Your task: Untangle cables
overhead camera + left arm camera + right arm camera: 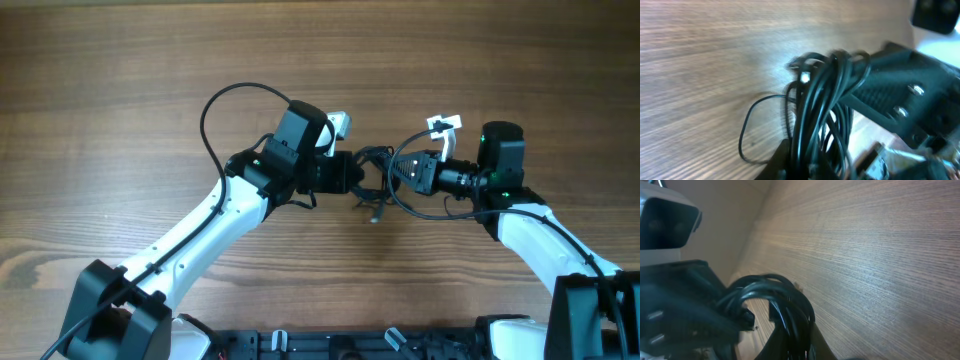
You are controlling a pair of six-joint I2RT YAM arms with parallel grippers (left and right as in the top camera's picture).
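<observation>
The cables (374, 184) are a small coil of thin black cords hanging well above the table between the two grippers, which face each other. One plug end (375, 213) dangles toward the front. My left gripper (360, 172) comes in from the left and is shut on the cables (825, 100); the strands run down between its fingers in the left wrist view, with a thin loop (747, 130) trailing over the wood. From the right, my right gripper (398, 172) pinches the same coil (790, 307) between its close-set fingers.
The wooden table (120, 60) stretches out on all sides. A thicker arm wire (225, 100) arcs up behind the left arm. A white tag (445, 124) sits above the right arm. A dark rail (350, 345) lines the front edge.
</observation>
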